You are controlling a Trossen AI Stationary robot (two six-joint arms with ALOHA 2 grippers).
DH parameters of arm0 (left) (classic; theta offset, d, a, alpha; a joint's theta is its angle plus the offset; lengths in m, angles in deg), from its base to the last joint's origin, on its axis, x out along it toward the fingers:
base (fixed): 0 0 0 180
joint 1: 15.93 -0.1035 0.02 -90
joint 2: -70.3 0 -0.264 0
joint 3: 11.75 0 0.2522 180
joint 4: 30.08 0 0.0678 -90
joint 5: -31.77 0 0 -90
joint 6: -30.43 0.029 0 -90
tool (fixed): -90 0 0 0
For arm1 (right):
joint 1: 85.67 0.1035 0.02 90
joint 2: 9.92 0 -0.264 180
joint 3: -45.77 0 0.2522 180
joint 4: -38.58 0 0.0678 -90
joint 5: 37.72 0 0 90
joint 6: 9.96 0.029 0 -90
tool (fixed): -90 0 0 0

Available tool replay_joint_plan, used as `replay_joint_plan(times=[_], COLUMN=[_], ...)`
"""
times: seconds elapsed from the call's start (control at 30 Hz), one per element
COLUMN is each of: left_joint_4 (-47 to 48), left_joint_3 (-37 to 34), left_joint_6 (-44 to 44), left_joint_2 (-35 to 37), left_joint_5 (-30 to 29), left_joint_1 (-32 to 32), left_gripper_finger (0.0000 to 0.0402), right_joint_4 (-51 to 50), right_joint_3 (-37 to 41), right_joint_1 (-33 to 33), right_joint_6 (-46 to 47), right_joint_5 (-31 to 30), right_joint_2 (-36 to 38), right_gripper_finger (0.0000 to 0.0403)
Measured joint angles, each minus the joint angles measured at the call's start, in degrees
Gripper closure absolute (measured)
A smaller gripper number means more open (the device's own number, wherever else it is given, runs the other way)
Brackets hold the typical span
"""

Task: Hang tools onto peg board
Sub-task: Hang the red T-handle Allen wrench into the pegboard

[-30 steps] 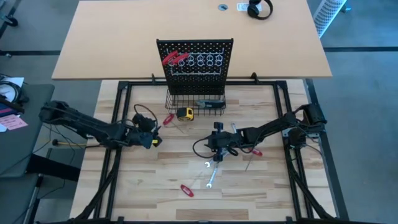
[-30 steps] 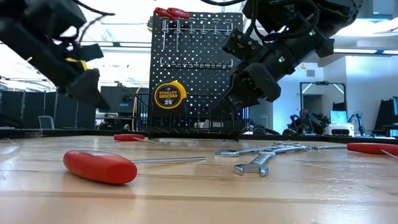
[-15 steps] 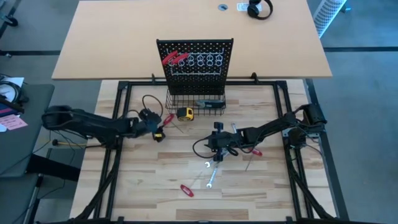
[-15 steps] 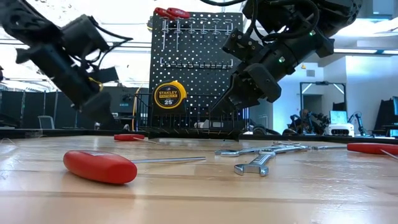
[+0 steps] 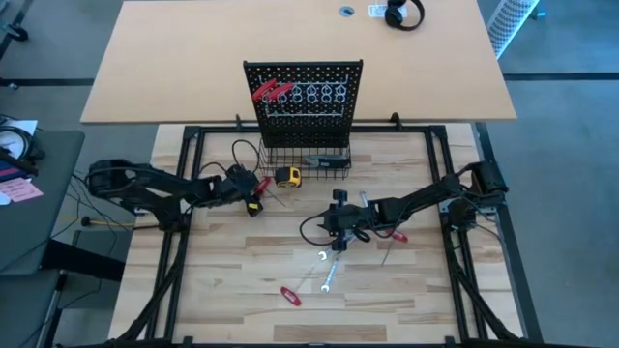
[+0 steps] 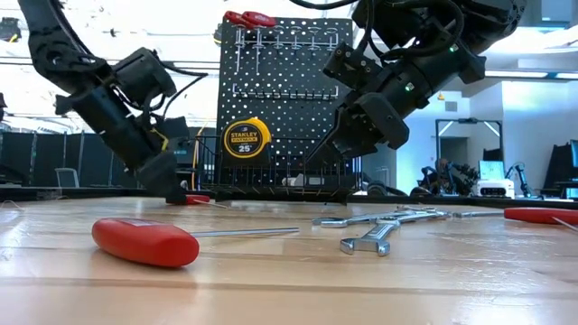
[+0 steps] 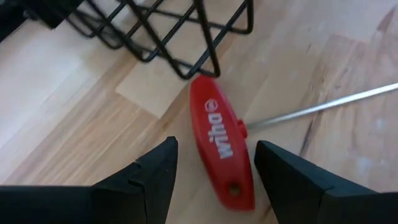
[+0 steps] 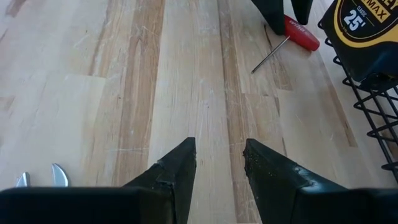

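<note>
The black peg board stands at the far middle, with red-handled tools hung at its top left and a wire basket at its base. A red T-handle tool lies flat on the table beside the basket's left corner. My left gripper is open, slanting down over it, with one finger on either side of the handle and not touching it. My right gripper hovers open above mid-table with nothing between its fingers. Silver wrenches lie below it.
A yellow tape measure sits in front of the basket. Another red-handled tool lies near the front edge, and one more lies under the right arm. The wire basket's corner stands just beyond my left fingers.
My left gripper has swung toward the table's right and far side and has come down, turning as it went, until it stands low over the red T-handle tool by the basket. My right arm has kept still.
</note>
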State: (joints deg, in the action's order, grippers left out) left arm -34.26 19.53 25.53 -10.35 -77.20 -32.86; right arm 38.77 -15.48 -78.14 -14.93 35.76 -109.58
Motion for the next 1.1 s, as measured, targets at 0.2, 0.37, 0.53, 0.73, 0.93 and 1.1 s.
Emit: replay_joint_plan(times=[0.2, 0.37, 0.53, 0.73, 0.93, 1.1], left_joint_4=[-0.8, -0.5, 2.0, 9.8, 24.4, 36.1], left_joint_3=[0.1, 0.1, 0.1, 1.7, 8.3, 19.6], left_joint_6=[1.2, 0.2, -2.6, -6.6, -9.7, -9.8], left_joint_2=[-1.6, -1.7, -1.5, 2.3, 7.9, 8.2], left_joint_5=[1.7, 4.6, 5.3, 7.1, 4.9, -8.9], left_joint_1=[-0.1, 0.0, 1.6, 9.2, 22.1, 32.3], left_gripper_finger=[0.0217, 0.0304, 0.033, 0.033, 0.033, 0.033], right_joint_4=[0.0, -0.1, -0.1, -0.2, -0.3, -0.2], right_joint_3=[0.0, 0.0, 0.0, 0.0, 0.0, 0.0], right_joint_1=[0.1, 0.7, 1.2, 1.1, 1.1, 1.1], right_joint_6=[0.0, 0.0, -0.2, -0.2, -0.1, 0.0], right_joint_5=[0.0, 0.0, 0.0, 0.0, 0.0, 0.0], right_joint_2=[0.0, 0.0, 0.0, 0.0, 0.0, 0.0], right_gripper_finger=[0.0255, 0.0255, 0.0255, 0.0255, 0.0255, 0.0255])
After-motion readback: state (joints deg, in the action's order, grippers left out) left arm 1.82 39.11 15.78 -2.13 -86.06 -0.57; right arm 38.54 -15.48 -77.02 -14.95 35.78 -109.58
